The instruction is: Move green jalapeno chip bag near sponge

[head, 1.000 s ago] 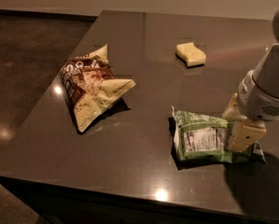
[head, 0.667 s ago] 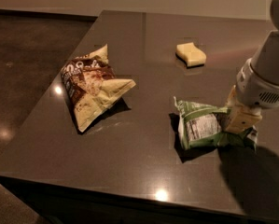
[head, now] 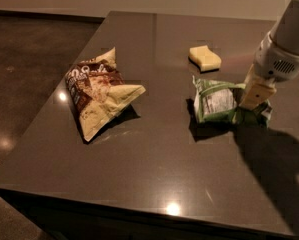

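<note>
- Green bag (head: 208, 111), near the desk's right edge: white label panel (head: 220, 100) with dark print in lines; none of it can be read.
- Brown bag (head: 96, 101), toward the left edge: large pale lettering (head: 86, 76) on its far end; the characters cannot be made out.
- Gripper (head: 251, 104), by the right edge, clamped on the green bag's right end.
- Finding: no legible text, brand or number.

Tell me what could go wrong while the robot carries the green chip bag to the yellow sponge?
The gripper holds the green jalapeno chip bag only by one end, so the crinkly bag might slip out and drop. The sponge lies close by, so the dangling bag could bump it and push it away across the table.
</note>
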